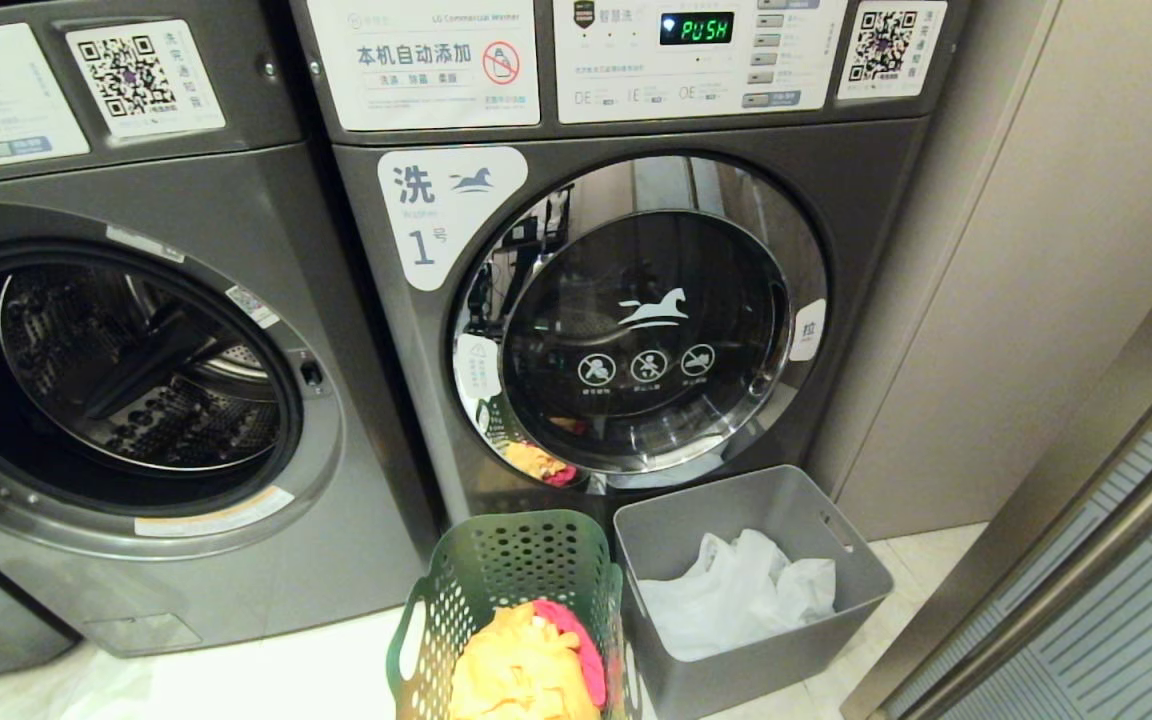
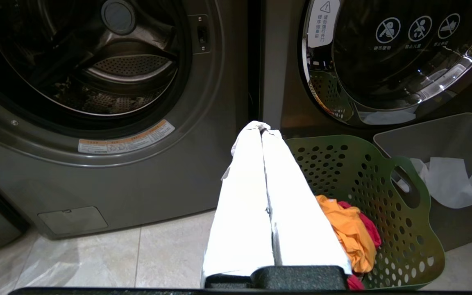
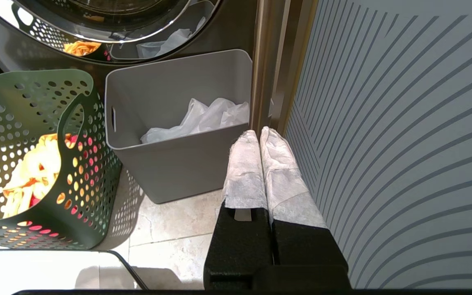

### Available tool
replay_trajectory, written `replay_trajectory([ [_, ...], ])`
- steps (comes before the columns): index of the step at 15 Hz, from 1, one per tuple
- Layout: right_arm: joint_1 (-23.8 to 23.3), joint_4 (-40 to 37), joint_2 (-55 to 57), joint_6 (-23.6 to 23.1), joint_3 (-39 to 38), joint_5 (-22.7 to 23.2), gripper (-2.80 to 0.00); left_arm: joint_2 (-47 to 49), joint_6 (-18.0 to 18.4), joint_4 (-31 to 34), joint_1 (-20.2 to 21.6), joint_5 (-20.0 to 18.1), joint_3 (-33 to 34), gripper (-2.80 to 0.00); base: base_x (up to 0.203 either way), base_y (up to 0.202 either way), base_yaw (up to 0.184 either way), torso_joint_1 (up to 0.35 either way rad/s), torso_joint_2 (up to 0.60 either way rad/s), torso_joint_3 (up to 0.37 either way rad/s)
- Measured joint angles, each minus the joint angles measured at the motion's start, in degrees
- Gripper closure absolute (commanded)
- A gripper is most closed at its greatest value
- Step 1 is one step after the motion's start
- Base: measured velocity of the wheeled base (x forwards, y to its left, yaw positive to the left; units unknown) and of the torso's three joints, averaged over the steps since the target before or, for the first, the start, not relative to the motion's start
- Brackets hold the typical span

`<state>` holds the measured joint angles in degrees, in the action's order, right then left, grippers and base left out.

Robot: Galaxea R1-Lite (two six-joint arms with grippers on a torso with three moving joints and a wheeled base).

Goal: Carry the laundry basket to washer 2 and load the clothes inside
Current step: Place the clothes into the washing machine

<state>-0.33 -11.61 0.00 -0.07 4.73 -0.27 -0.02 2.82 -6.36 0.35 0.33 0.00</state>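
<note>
The dark green laundry basket (image 1: 511,570) (image 2: 342,164) (image 3: 23,94) stands on the floor in front of the washer labelled "1" (image 1: 636,320). In it lie the clothes (image 1: 521,670) (image 2: 350,233) (image 3: 31,176), yellow on top of pink-red. A dark grey front-loader on the left (image 1: 236,560) (image 2: 96,73) shows a bare drum; its number is out of view, so I cannot confirm it as washer 2. My left gripper (image 2: 262,128) hovers shut and empty by the basket's left rim. My right gripper (image 3: 259,133) is shut and empty, right of the grey bin.
A plain grey bin (image 1: 716,510) (image 3: 178,164) holding a white bag (image 1: 736,590) touches the basket's right side. A striped glass panel with a metal frame (image 1: 1136,600) (image 3: 404,123) closes in the right. Tiled floor (image 2: 96,254) lies before the left machine.
</note>
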Motion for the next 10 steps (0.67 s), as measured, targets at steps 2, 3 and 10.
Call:
replay_trajectory([
  [2, 0.0, 0.0, 0.0, 0.0, 0.0, 0.0, 0.0, 0.0, -1.9, 0.0, 0.0, 0.2, 0.0, 0.0, 0.0, 0.0, 0.0, 0.0, 0.0, 0.0],
  [3, 0.0, 0.0, 0.0, 0.0, 0.0, 0.0, 0.0, 0.0, -2.3, 0.0, 0.0, 0.3, 0.0, 0.0, 0.0, 0.0, 0.0, 0.0, 0.0, 0.0],
  [10, 0.0, 0.0, 0.0, 0.0, 0.0, 0.0, 0.0, 0.0, -2.8, -0.2, 0.0, 0.3, 0.0, 0.0, 0.0, 0.0, 0.0, 0.0, 0.0, 0.0],
])
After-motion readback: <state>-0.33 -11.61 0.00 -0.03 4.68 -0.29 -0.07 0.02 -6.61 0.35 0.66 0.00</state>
